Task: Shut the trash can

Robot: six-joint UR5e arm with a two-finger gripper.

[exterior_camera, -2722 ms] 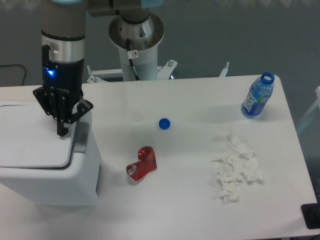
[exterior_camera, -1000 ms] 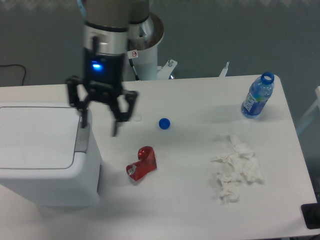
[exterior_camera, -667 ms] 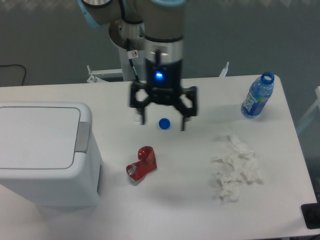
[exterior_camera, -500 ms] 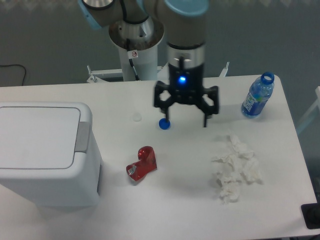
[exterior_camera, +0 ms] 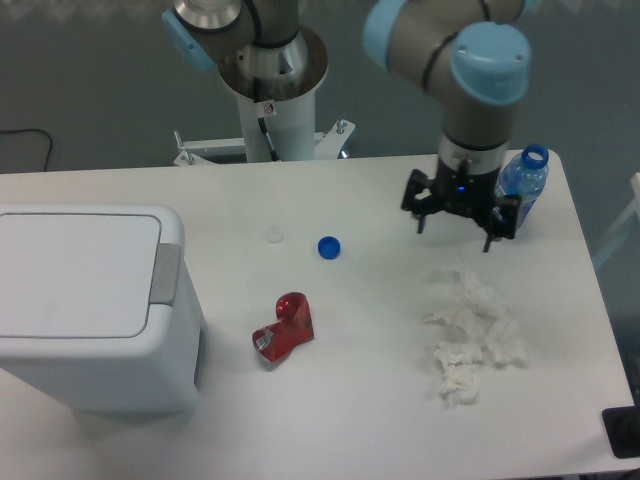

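The trash can [exterior_camera: 90, 300] is a big white boxy bin at the left of the table. Its flat lid lies down flush on top, with the grey latch tab [exterior_camera: 165, 272] at its right edge. My gripper [exterior_camera: 455, 235] hangs open over the right part of the table, far from the bin, fingers spread wide and holding nothing. It is high above the crumpled tissue and left of the water bottle.
A blue bottle cap [exterior_camera: 328, 246] and a crushed red can [exterior_camera: 284, 327] lie mid-table. Crumpled white tissue [exterior_camera: 470, 335] is at the right. An uncapped blue water bottle [exterior_camera: 522, 185] stands at the back right. The robot base [exterior_camera: 272, 80] is behind the table.
The gripper left the bin's lid at the left and swept right across the table to the spot near the water bottle. The lid stays shut flat.
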